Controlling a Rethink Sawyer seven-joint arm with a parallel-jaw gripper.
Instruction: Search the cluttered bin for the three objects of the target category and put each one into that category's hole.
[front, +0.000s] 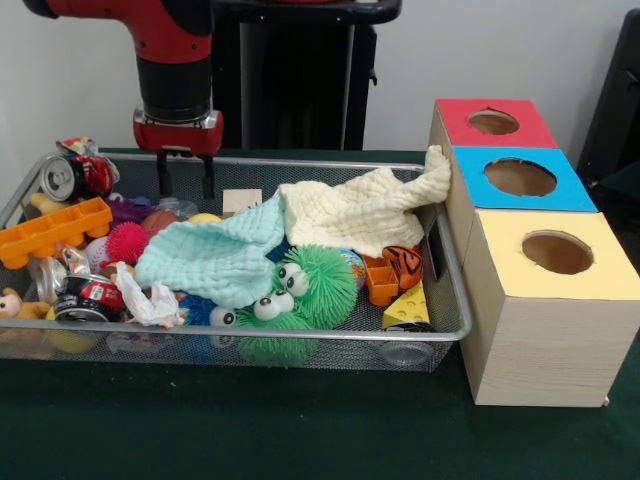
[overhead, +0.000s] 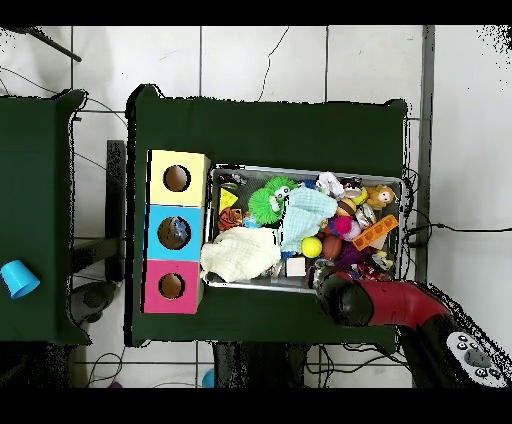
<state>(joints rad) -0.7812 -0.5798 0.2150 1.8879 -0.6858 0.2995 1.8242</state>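
The red and black arm is hanging over the far left part of the wire bin (front: 440, 262), with the gripper (front: 186, 176) poised just above the clutter; its two dark fingers (front: 163, 173) are standing apart and are grasping nothing. Beneath and around it, a crushed can (front: 62, 177) is lying at the bin's far left corner, an orange block (front: 55, 231) is resting tilted on the pile beside a pink spiky ball (front: 127, 241), and a second crushed can (front: 88, 298) is sitting near the front left wall. A mint cloth (front: 215, 258) is draping over the middle, touching a cream cloth (front: 365, 208) that is trailing up toward the boxes. In front of the cloths, a green fuzzy toy (front: 318, 283) with bulging eyes is lying next to a yellow cheese wedge (front: 408, 306). Just beside the bin's right wall, three wooden boxes are standing in a row (each with one round hole on top): the red box (front: 494, 122), the blue box (front: 519, 177) and the yellow box (front: 555, 253). Which category is the target cannot be told from these views.
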